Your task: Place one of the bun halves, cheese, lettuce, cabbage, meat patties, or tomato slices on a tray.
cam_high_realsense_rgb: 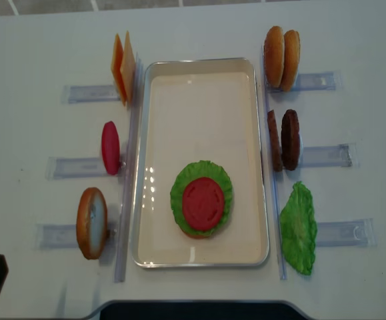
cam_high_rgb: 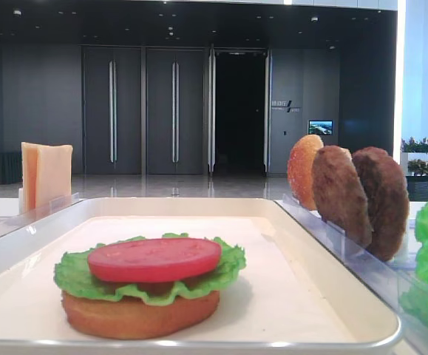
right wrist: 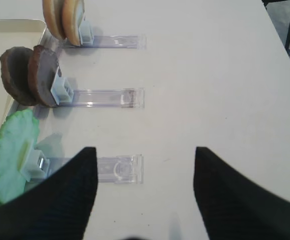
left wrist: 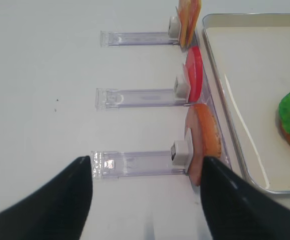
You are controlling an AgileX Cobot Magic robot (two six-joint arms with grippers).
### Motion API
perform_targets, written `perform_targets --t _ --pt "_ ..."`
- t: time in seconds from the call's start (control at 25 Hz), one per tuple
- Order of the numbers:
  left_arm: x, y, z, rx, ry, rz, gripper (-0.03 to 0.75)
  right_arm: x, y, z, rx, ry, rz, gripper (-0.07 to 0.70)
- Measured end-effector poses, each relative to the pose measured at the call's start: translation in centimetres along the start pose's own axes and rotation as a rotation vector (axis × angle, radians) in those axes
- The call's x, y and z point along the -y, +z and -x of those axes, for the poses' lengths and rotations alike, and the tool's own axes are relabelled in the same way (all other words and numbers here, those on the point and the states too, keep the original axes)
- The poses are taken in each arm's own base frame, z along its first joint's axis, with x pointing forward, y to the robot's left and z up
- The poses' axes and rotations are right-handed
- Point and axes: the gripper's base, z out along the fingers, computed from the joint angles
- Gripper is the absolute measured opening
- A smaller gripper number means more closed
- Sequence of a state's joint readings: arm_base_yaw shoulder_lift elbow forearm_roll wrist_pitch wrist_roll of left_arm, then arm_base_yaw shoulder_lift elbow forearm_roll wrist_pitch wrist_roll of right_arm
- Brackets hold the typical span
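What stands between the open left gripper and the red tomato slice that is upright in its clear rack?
The left gripper faces a bun half in the nearest rack; the tomato slice stands one rack beyond it.

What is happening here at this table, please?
A two-armed robot is building a burger on a cream tray. So far a bun half, a lettuce leaf and a tomato slice are stacked there. Cheese, another tomato slice, more buns, meat patties and lettuce wait in clear racks on both sides. Both grippers, left and right, hover over the table with open jaws, holding nothing.
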State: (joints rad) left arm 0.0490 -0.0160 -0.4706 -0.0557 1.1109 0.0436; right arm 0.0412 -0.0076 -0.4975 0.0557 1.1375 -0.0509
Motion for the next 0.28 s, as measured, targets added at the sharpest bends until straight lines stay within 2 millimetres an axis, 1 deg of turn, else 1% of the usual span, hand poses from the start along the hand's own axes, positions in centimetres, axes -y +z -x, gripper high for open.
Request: perform_targets --t 0.28 --pt "0.0 0.0 0.0 0.0 0.0 0.0 0.517 0.0 0.0 0.0 0.0 0.0 0.0 0.432"
